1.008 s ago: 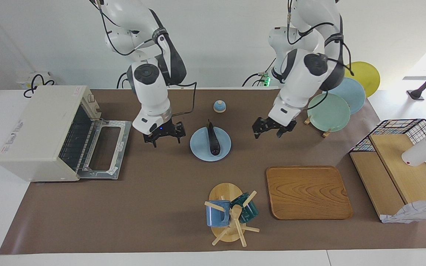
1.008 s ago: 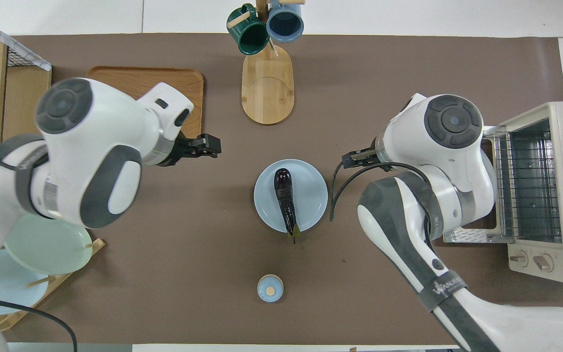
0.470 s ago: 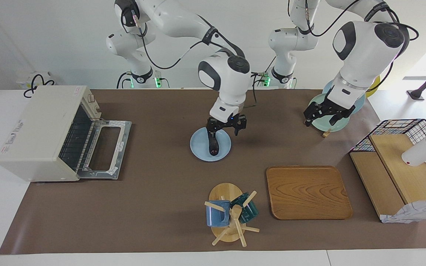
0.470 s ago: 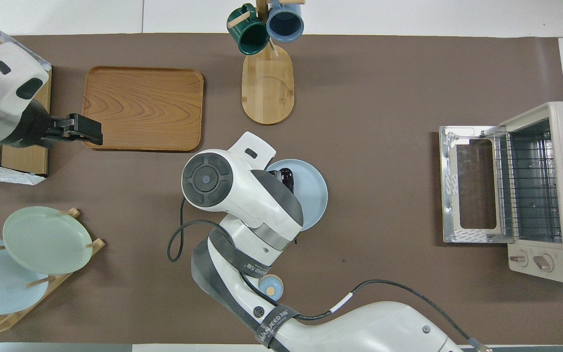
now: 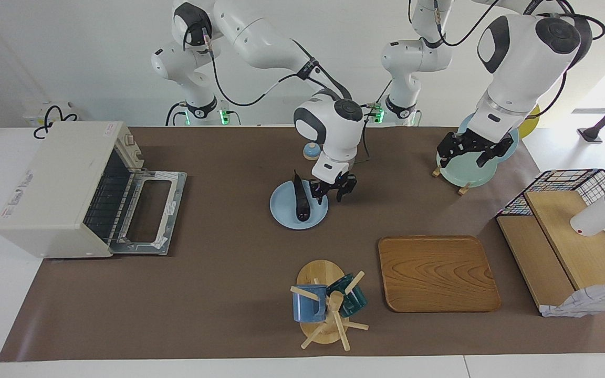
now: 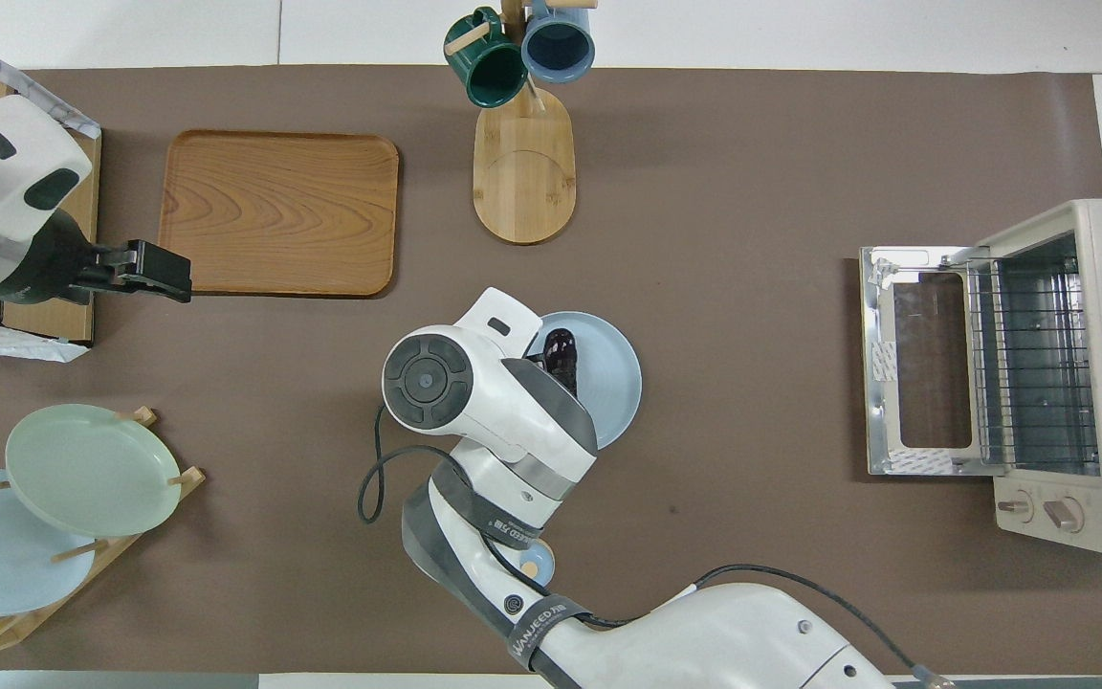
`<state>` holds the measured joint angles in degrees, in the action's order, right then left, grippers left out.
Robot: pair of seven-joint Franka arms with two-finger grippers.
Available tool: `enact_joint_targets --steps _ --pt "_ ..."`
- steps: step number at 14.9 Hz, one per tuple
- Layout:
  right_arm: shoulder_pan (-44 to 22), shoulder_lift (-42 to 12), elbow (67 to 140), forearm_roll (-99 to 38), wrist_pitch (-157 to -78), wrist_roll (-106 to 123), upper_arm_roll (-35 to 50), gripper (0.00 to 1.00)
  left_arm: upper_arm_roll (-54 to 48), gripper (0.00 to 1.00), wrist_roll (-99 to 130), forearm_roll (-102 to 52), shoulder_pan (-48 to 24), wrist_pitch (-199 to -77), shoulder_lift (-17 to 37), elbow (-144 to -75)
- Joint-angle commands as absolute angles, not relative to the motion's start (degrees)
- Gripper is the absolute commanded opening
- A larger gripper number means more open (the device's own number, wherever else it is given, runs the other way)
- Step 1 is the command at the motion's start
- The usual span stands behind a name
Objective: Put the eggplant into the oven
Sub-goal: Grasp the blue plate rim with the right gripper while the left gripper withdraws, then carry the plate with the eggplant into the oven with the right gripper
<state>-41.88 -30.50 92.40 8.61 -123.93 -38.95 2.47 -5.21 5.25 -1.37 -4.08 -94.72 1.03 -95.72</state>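
Wooden tray [image 5: 438,273] beside a mug rack [image 5: 325,310] (blue and green mugs), plates on a stand [image 5: 466,165].

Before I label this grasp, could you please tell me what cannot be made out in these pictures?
Overhead view: the right arm's wrist covers the right claw and all but one end of the eggplant.
Facing view: whether that claw touches the eggplant is too small to tell.
Both views: the back of the oven inside is dark past the rack.
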Motion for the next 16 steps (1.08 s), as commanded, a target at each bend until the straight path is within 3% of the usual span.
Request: enact_joint_targets --steps 1,4,8,12,14,16 --pt "-41.6 -27.3 97.5 9.9 -126.0 -38.7 2.7 0.56 -4.7 1.00 4.8 -0.1 -5.4 -90.3 -1.9 -96.3" --pt "-41.7 -26.5 100.6 9.9 -129.9 -38.7 2.8 0.54 -4.7 1.00 5.0 -0.1 -5.4 -89.1 -2.9 -97.3" --pt "-41.7 -26.4 101.6 9.9 -130.4 -38.7 2.7 0.42 -4.8 1.00 5.2 -0.1 -5.4 -91.3 -3.7 -99.3" --pt "-42.4 -25.8 103.4 10.4 -132.1 -38.6 2.7 0.00 -4.8 1.00 4.8 -0.1 -5.4 -92.5 -3.2 -98.4" --pt "-42.5 -25.8 102.5 13.3 -129.8 -38.2 2.7 0.00 -4.9 1.00 5.1 -0.2 -5.4 -93.1 -2.8 -97.7" --pt "-41.8 -26.1 97.4 16.2 -122.6 -37.8 2.7 0.00 -5.1 1.00 5.1 -0.1 -5.4 -93.2 -3.0 -98.0"
